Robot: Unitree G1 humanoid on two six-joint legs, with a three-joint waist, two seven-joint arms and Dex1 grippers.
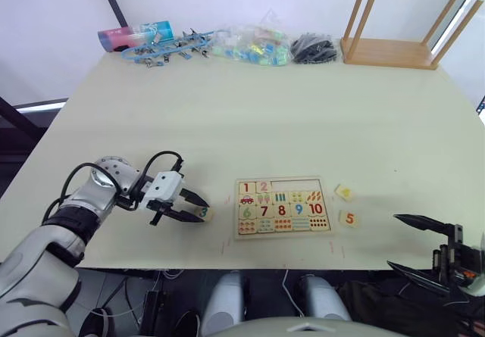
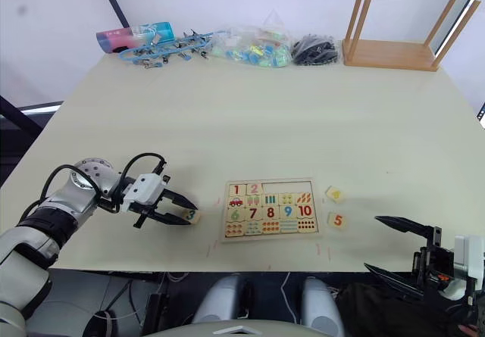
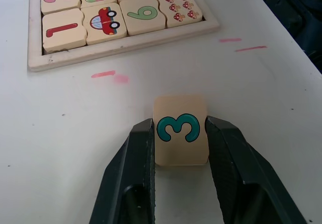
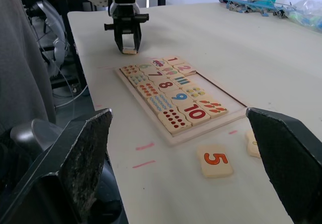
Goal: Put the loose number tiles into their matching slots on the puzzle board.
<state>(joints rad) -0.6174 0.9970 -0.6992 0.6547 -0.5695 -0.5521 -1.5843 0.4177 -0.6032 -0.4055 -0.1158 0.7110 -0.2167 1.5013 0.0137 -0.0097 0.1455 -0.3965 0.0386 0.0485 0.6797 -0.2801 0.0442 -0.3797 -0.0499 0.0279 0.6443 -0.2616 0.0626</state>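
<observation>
The left gripper [image 1: 195, 210] sat low on the table [image 1: 250, 117], at about nine o'clock from the puzzle board [image 1: 281, 206], its two black fingers [image 3: 135, 158] closed against the sides of the 3 tile [image 3: 180, 129]. That tile lay flat, just apart from the board's left rim, and in the left wrist view its teal digit lay on its side, with the tile's slightly longer side running along the fingers.

The board lay flat with its long axis running left to right. In its top row the 1 tile [image 1: 247, 188] and the 2 tile [image 1: 264, 187] were seated at the left end; the rest of that row, the slots [image 1: 295, 185], was bare. The rows below were filled with picture tiles and the numbers 6 to 10.

At three o'clock from the board, two loose tiles rested on the table: one with a yellow mark [image 1: 344, 192], turned askew, whose digit I could not read, and just nearer the table's front edge the 5 tile [image 1: 348, 218], its orange digit upright.

The right gripper [image 1: 417, 246] hung over the table's front right edge, at about four o'clock from the board, fingers spread wide and holding nothing.
</observation>
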